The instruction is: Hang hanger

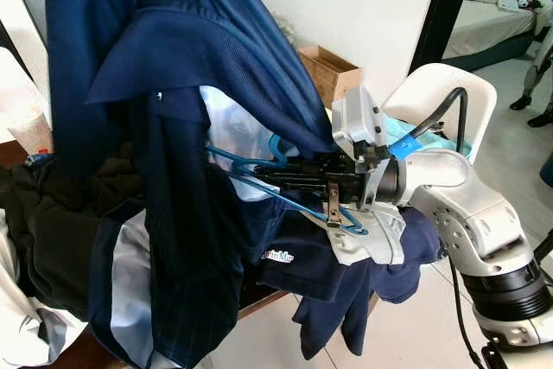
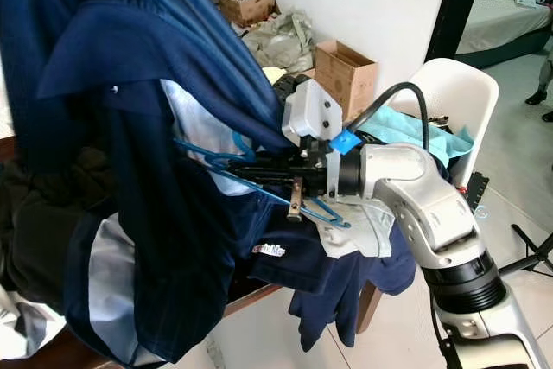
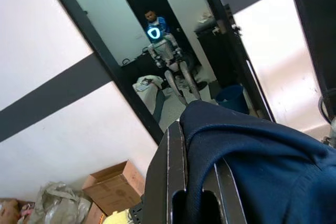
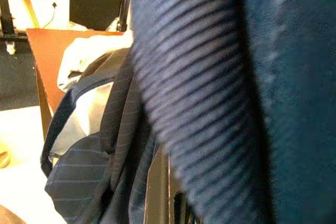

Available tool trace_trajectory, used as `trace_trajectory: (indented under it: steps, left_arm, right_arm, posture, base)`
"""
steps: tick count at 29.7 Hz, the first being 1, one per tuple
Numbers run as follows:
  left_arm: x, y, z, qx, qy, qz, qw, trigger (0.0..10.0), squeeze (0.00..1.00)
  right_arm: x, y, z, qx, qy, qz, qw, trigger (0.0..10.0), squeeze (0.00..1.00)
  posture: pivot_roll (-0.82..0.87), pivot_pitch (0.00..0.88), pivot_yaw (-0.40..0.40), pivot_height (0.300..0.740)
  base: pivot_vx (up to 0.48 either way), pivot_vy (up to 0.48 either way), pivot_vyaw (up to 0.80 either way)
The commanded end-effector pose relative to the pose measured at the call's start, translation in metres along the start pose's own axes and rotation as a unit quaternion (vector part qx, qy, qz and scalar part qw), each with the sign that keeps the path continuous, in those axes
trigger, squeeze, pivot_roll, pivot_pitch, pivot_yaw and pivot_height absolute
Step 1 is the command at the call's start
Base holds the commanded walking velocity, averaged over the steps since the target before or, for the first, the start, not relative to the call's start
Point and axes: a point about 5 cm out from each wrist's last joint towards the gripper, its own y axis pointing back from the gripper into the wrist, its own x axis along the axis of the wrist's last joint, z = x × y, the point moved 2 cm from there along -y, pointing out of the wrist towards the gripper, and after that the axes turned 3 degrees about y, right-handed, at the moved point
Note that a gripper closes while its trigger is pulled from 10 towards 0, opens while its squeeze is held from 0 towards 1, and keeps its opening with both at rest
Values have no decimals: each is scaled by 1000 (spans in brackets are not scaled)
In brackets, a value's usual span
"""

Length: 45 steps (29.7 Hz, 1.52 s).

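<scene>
A navy shirt hangs lifted in front of me, draped over the table's clothes pile. A blue plastic hanger pokes out from under its hem. My right gripper reaches in from the right, its long black fingers shut on the hanger, with the tips in view at the shirt's opening. The right wrist view is mostly blurred navy cloth. My left gripper is raised at the upper left, shut on a fold of the navy shirt that lies between its fingers.
A wooden table carries dark and white clothes, and a navy garment with a logo hangs off its edge. Behind stand a white chair and a cardboard box. A doorway at the right shows a bed and a humanoid robot's legs.
</scene>
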Motion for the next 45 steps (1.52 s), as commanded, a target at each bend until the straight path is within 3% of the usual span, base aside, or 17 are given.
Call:
trace_trajectory:
  steps: [1,3,10,11,12,23,26,29,31,32,34,38,40,45]
  left_arm:
    - [8,4,-10,39,-4,19,999,3882,0]
    - [5,7,-24,90,13,24,996,3608,0]
    - [-2,11,-42,165,38,20,985,3843,0]
    - [-6,12,-45,186,58,22,981,4588,0]
    - [-15,11,-47,203,91,21,975,4471,0]
    - [-25,6,-37,197,127,23,972,4471,0]
    - [-31,9,-48,252,152,19,956,4471,0]
    - [-32,8,-49,249,163,24,954,4471,0]
    - [-25,-2,-38,202,180,55,961,5490,0]
    - [-25,-2,-38,202,180,55,961,5490,0]
    - [-8,-16,-22,143,188,95,967,5922,0]
    - [11,-28,-10,98,199,132,966,6235,0]
    - [11,-28,-10,98,199,132,966,6235,0]
    - [9,-55,17,20,236,135,962,6431,0]
  right_arm:
    - [-2,-4,-9,24,1,-12,1000,10000,0]
    - [-3,-4,-16,42,8,-19,999,10000,0]
    - [-3,-5,-23,63,19,-26,998,10000,0]
    - [-2,-6,-23,64,25,-27,997,10000,0]
    - [-1,-6,-23,62,33,-31,997,10000,0]
    - [0,-7,-13,30,34,-28,999,10000,0]
    - [3,-9,-32,87,29,-19,996,10000,0]
    - [2,-10,-36,99,31,-23,994,10000,0]
    - [-3,-20,-36,92,28,-44,994,10000,0]
    - [-3,-20,-36,92,28,-44,994,10000,0]
    - [-10,-29,-35,86,23,-72,993,10000,0]
    - [-21,-35,-33,87,41,-126,987,10000,0]
    - [-21,-35,-33,87,41,-126,987,10000,0]
    - [-27,-42,-19,71,69,-176,979,10000,0]
  posture:
    - [10,0,45,740]
    - [9,0,46,740]
    - [11,0,45,740]
    - [11,0,44,740]
    - [12,0,43,740]
    - [12,2,40,740]
    - [12,2,40,740]
    - [15,4,43,740]
    - [10,2,47,740]
    - [10,2,47,740]
    - [9,1,46,740]
    - [9,0,49,740]
    - [9,0,49,740]
    - [12,0,43,740]
  base:
    - [0,0,0]
    - [0,0,0]
    - [0,0,0]
    - [0,0,0]
    - [0,0,0]
    - [0,0,0]
    - [0,0,0]
    - [0,0,0]
    - [0,0,0]
    - [0,0,0]
    - [0,0,0]
    - [0,0,0]
    - [0,0,0]
    - [0,0,0]
